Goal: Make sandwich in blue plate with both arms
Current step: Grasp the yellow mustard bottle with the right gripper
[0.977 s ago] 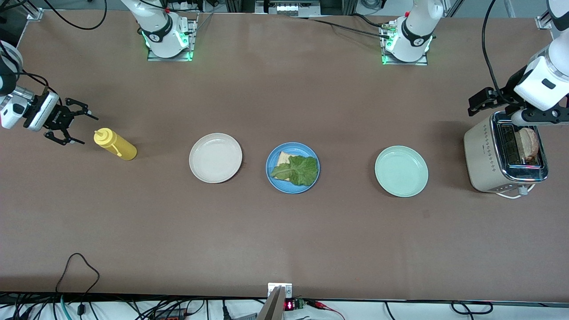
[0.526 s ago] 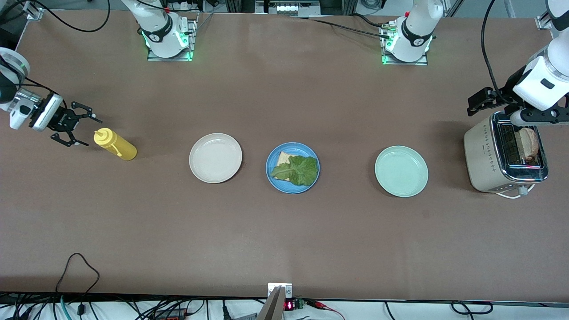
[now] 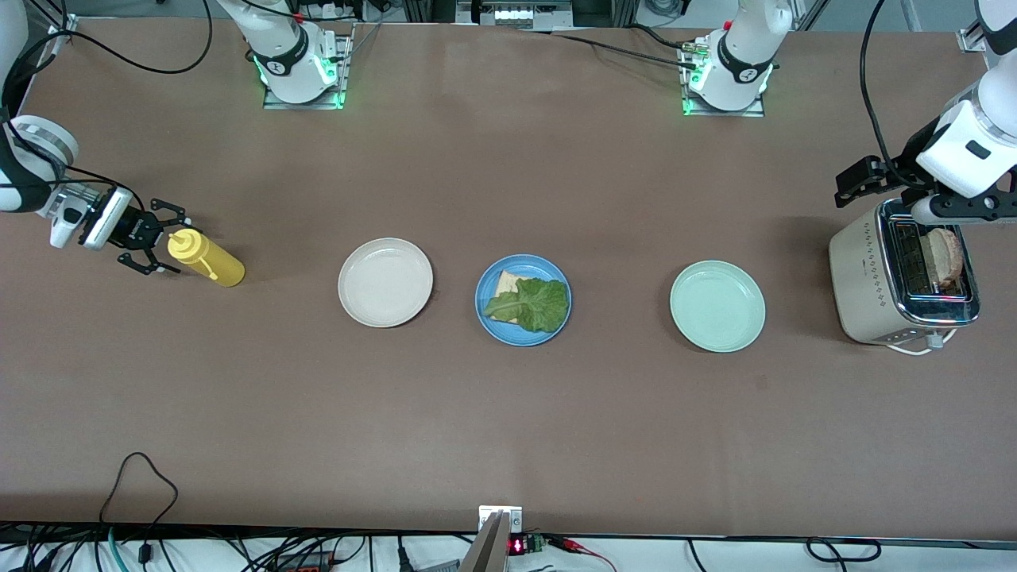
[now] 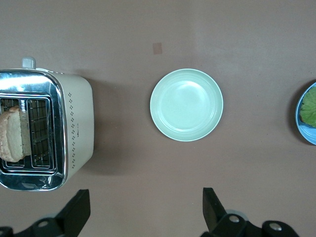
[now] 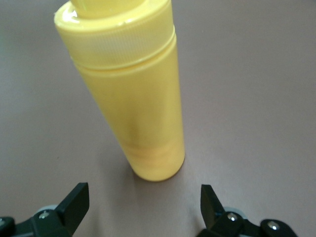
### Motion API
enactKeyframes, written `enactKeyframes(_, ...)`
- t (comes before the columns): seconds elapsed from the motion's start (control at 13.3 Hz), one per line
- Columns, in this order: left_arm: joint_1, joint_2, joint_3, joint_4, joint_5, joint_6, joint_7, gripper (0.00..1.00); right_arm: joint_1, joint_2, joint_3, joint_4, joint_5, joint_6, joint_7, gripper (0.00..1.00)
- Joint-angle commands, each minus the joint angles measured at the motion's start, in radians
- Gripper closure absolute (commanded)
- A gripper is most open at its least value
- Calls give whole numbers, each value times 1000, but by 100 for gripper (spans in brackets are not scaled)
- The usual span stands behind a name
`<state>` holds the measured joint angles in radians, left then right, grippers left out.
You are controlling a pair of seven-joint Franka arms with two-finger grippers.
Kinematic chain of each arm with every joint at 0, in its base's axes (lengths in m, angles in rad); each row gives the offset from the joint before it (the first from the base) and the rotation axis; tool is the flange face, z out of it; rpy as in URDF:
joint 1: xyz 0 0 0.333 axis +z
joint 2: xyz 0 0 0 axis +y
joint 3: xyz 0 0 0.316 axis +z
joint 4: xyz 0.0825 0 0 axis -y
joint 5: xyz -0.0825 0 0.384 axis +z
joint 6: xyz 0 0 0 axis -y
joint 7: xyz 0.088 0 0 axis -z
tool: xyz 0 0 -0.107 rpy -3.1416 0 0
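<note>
**Yellow bottle between open fingers, one bread slice in the toaster**

Yellow plastic marks the right arm's end of the surface (image 3: pixel 508 413): a squeeze bottle (image 3: pixel 205 258) stands there, and the right pincer (image 3: pixel 158 246) sits just beside its cap with its fingers spread wide, not touching it. In the right wrist view the bottle (image 5: pixel 129 89) rises between the two black fingertips (image 5: pixel 74 202).

Next comes a cream-white plate (image 3: pixel 385 282), then the blue plate (image 3: pixel 523 299) at mid-surface, holding a bread slice (image 3: pixel 506 284) with a lettuce leaf (image 3: pixel 536 304) laid over it. A mint-green plate (image 3: pixel 717 306) follows.

At the left arm's end stands a toaster (image 3: pixel 902 278) with a second bread slice (image 3: pixel 945 254) in one slot. The left pincer (image 3: pixel 862 181) hangs over the surface beside the toaster, fingers (image 4: pixel 76 212) wide apart and holding nothing.
</note>
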<state>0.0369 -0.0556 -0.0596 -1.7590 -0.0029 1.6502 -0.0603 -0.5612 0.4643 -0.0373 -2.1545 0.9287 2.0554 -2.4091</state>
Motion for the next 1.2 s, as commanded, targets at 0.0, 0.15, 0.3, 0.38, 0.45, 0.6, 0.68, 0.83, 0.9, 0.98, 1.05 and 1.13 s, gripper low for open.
enactKeyframes(0.0, 6, -13, -2, -4, -14, 8, 17, 0, -23, 36, 27, 36, 58, -46, -54, 0)
enactKeyframes(0.15, 6, -15, -2, -4, -14, 23, 17, 0, -25, 71, 45, 67, 85, -73, -86, 0)
enactKeyframes(0.3, 11, -20, -2, -5, -14, 43, 14, 0, -28, 80, 50, 74, 91, -73, -91, 0)
enactKeyframes(0.38, 12, -21, -2, -10, -14, 46, 14, 0, -28, 80, 63, 76, 93, -72, -91, 0)
enactKeyframes(0.45, 12, -21, -2, -10, -14, 46, 14, 0, -26, 82, 69, 79, 93, -72, -91, 0)
enactKeyframes(0.6, 14, -21, -2, -19, -15, 55, 14, 0, -26, 82, 105, 87, 110, -70, -85, 0)
enactKeyframes(0.68, 14, -21, -2, -16, -12, 56, 20, 0, -22, 83, 112, 87, 127, -69, -87, 0)
enactKeyframes(0.83, 18, -12, 3, -4, -12, 60, 20, 0, -19, 85, 126, 87, 131, -60, -82, 0)
enactKeyframes(0.9, 18, -9, 4, -4, -15, 63, 20, 0, -16, 85, 126, 87, 131, -58, -79, 0)
enactKeyframes(0.98, 18, -9, 3, -2, -17, 74, 19, 0, -13, 85, 128, 85, 131, -57, -74, 0)
enactKeyframes(1.05, 21, -12, 9, 1, -19, 74, 19, 0, -13, 85, 131, 85, 131, -54, -73, 2)
enactKeyframes(1.13, 37, -13, 12, 10, -29, 69, 20, 0, -13, 85, 134, 85, 131, -52, -71, 22)
